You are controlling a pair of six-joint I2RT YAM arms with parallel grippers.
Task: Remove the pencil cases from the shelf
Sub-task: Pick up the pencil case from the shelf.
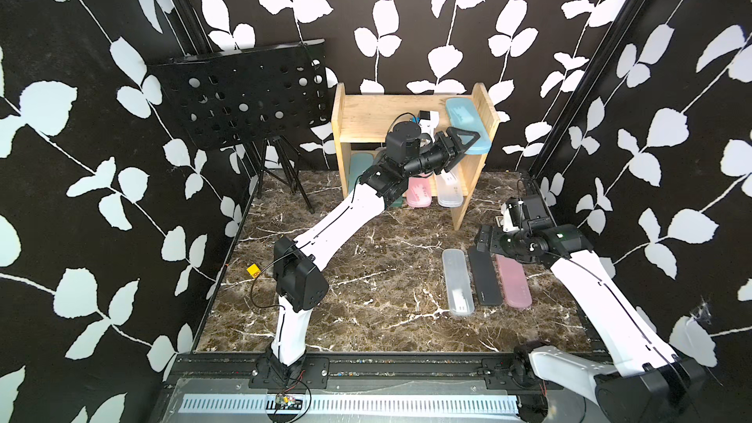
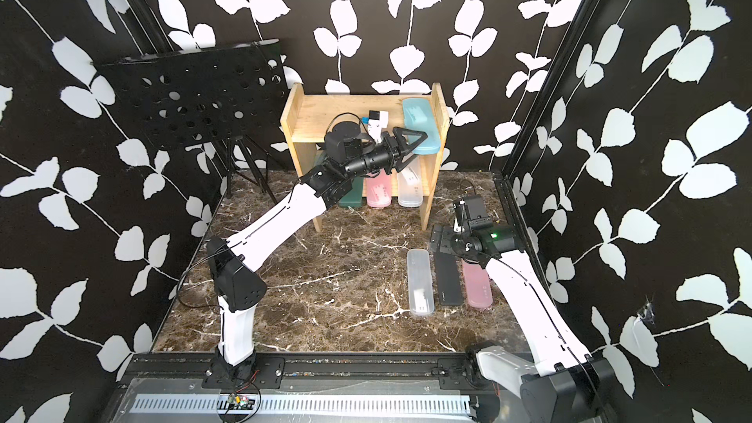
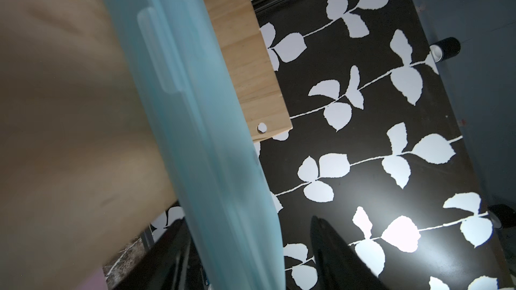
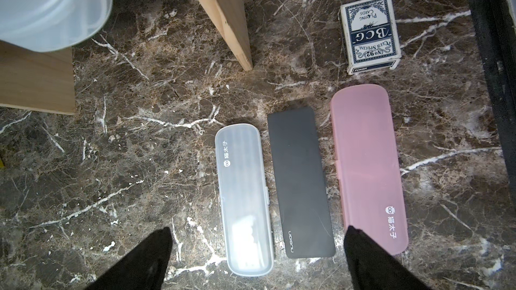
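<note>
On the top tier of the wooden shelf (image 1: 366,115) (image 2: 325,120) (image 3: 243,51), a light blue pencil case (image 1: 468,120) (image 2: 421,120) (image 3: 195,135) lies against the right side panel. My left gripper (image 1: 468,148) (image 2: 415,150) (image 3: 247,220) straddles its near end, open; one finger touches it and a gap shows at the other. The lower tier holds dark green (image 1: 358,168), pink (image 1: 419,193) and clear (image 1: 447,191) cases. Clear (image 4: 244,199), black (image 4: 300,182) and pink (image 4: 365,163) cases lie on the table. My right gripper (image 1: 482,240) (image 4: 258,228) hovers open over them.
A black perforated music stand (image 1: 244,95) stands left of the shelf. A box of playing cards (image 4: 368,33) lies by the shelf's right leg, near the black frame rail. A small yellow cube (image 1: 253,269) sits at the table's left edge.
</note>
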